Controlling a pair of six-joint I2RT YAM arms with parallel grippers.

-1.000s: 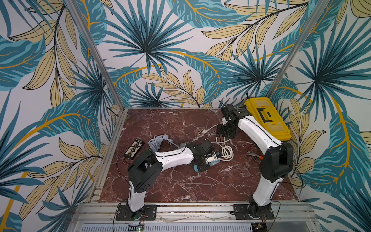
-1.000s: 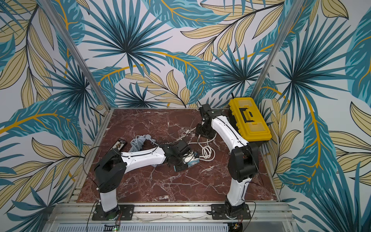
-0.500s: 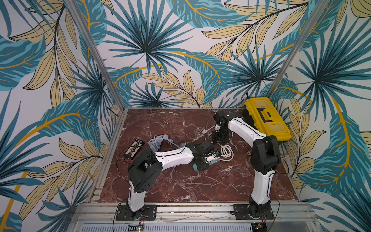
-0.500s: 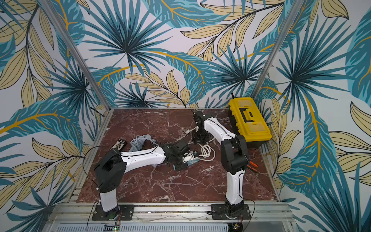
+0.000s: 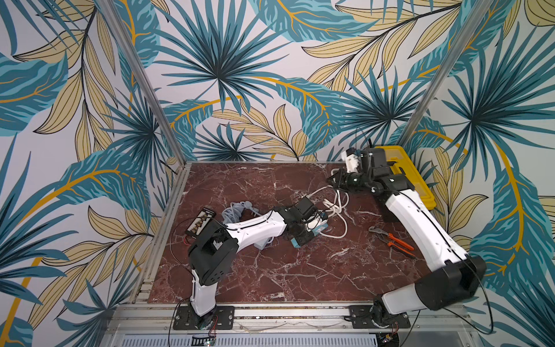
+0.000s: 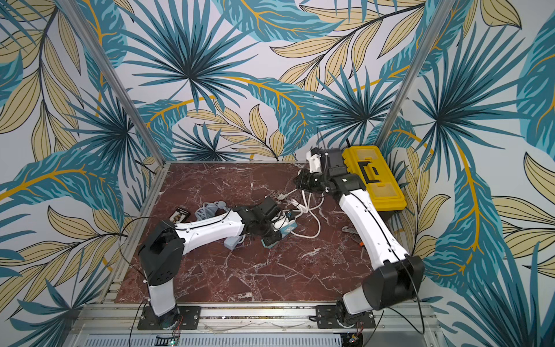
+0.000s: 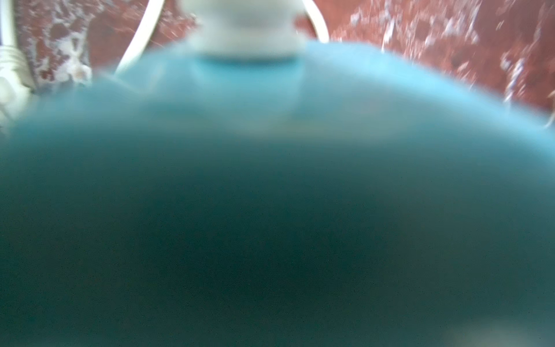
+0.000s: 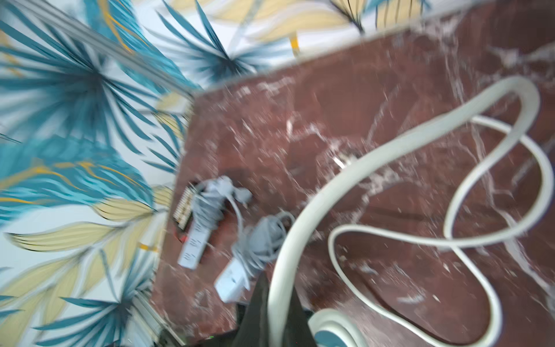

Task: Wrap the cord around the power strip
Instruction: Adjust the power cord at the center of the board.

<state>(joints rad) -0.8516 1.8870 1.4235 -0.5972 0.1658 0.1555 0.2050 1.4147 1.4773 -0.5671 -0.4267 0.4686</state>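
The blue power strip (image 5: pixel 322 224) lies at mid-table, and my left gripper (image 5: pixel 304 231) is shut on it. Up close it fills the left wrist view as a blue blur (image 7: pixel 270 135), hiding the fingers. Its white cord (image 5: pixel 336 207) runs in loose loops toward the back right. There my right gripper (image 5: pixel 334 180) is shut on the cord, well above the table. In the right wrist view the cord (image 8: pixel 345 180) passes between the dark fingertips (image 8: pixel 255 312) of the right gripper (image 8: pixel 277 315). Both top views show the strip (image 6: pixel 286 229) and the cord (image 6: pixel 309 210).
A yellow toolbox (image 5: pixel 402 174) stands at the back right, behind the right arm. Orange-handled pliers (image 5: pixel 393 238) lie on the right. A grey cord-wrapped strip (image 5: pixel 237 210) and a small black box (image 5: pixel 199 225) sit on the left. Another grey strip (image 5: pixel 261 243) lies under the left arm.
My right gripper has closed on the white cord near the back right. The right arm's elbow has swung out to the right and forward. The left arm has moved up a little.
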